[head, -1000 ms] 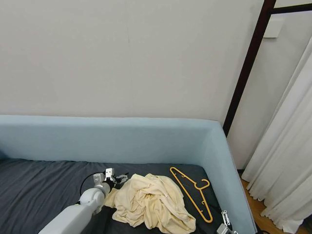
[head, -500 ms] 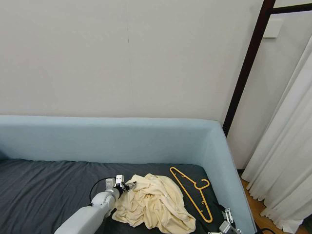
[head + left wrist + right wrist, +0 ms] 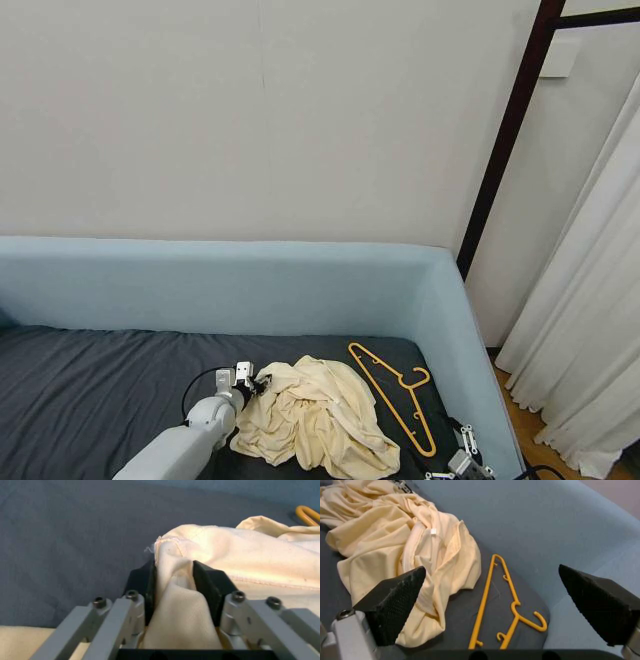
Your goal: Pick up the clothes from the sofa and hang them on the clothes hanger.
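A crumpled cream garment [image 3: 310,415] lies on the dark seat of the sofa [image 3: 90,385]. An orange clothes hanger [image 3: 395,395] lies flat just to its right. My left gripper [image 3: 256,383] is at the garment's left edge, shut on a fold of the cloth [image 3: 175,592], which bunches between the two black pads [image 3: 206,588]. My right gripper [image 3: 492,592] hovers open over the hanger [image 3: 500,607] and the garment [image 3: 395,543], and its body shows at the seat's front right corner [image 3: 458,462].
The sofa's pale blue backrest [image 3: 230,285] and right armrest [image 3: 455,350] wall in the seat. A dark rack post [image 3: 505,140] rises to the right of the sofa, with white curtains [image 3: 590,340] beyond it.
My left gripper moved right from beside the garment onto its left edge and shut on a fold. The cloth there is pinched but not lifted. The right arm crept a little into view.
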You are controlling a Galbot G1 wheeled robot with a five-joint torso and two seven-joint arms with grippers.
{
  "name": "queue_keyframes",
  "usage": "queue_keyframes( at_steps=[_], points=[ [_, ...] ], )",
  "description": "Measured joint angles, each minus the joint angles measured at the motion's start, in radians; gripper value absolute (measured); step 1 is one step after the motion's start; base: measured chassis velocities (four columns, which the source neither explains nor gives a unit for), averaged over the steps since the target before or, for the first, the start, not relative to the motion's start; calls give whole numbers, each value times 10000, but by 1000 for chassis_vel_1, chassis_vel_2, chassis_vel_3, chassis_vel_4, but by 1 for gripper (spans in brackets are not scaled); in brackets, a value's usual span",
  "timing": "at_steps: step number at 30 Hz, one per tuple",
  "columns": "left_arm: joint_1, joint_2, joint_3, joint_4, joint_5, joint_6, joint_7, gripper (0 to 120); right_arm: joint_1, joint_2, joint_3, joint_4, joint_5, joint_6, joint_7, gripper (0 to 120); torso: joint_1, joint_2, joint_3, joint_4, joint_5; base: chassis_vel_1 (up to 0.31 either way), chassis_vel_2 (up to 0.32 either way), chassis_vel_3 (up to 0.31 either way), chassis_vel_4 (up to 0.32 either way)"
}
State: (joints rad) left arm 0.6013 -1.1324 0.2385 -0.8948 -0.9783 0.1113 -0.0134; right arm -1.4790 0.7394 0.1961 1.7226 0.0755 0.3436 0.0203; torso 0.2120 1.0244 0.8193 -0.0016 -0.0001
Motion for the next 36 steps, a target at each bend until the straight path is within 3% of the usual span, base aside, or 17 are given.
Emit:
queue_keyframes(
  at_steps=[6, 10, 15, 20, 21, 22, 25, 26, 32, 36],
  points=[
    [126, 255, 3, -331, 2, -95, -58, 1, 74, 73, -65, -48, 1, 0, 71, 100, 0, 0, 0, 0, 0, 0, 0, 0, 0],
    [296, 473, -125, -632, 98, -268, -95, 0, 79, 233, -133, 88, 425, -199, 340, 100, 0, 1, 0, 0, -1, 0, 0, 0, 0],
    [714, 1084, -513, -1539, 122, -702, -63, 0, 89, 448, -355, 884, 2288, -1212, 938, 100, 0, 0, 0, 0, -3, 0, 0, 0, 0],
    [1650, 1975, -1479, -3296, 8, -1007, -144, 0, 238, 813, -648, 2653, 6151, -3322, 2046, 100, 0, 1, -1, 2, -4, 0, 0, 0, 0],
    [1650, 1975, -1479, -3296, 8, -1007, -144, 0, 238, 813, -648, 2653, 6151, -3322, 2046, 100, 0, 1, -1, 2, -4, 0, 0, 0, 0],
    [2026, 2259, -1756, -3867, -34, -1019, -156, 0, 420, 1064, -663, 3198, 7842, -4350, 2720, 100, 0, 1, -1, -1, -6, 0, 0, 0, 0],
    [2749, 2791, -2185, -4853, -47, -1052, -176, 0, 1031, 1816, -702, 3611, 10794, -5823, 4039, 100, 0, 2, -1, 6, -2, 0, 0, 0, 0],
    [2749, 2791, -2185, -4853, -47, -1052, -176, 0, 1031, 1816, -702, 3611, 10794, -5823, 4039, 100, 0, 2, -1, 6, -2, 0, 0, 0, 0],
    [3245, 3150, -2291, -5677, 203, -1129, -274, 0, 2107, 3486, -702, 2025, 12396, -6153, 4215, 100, 0, 2, 0, 0, -2, 0, 0, 0, 0],
    [3269, 3207, -2266, -5874, 226, -1125, -330, 0, 2391, 3931, -605, 1138, 12513, -6250, 4202, 100, 1, 2, 0, -1, -2, 0, 0, 0, 0]
  ],
)
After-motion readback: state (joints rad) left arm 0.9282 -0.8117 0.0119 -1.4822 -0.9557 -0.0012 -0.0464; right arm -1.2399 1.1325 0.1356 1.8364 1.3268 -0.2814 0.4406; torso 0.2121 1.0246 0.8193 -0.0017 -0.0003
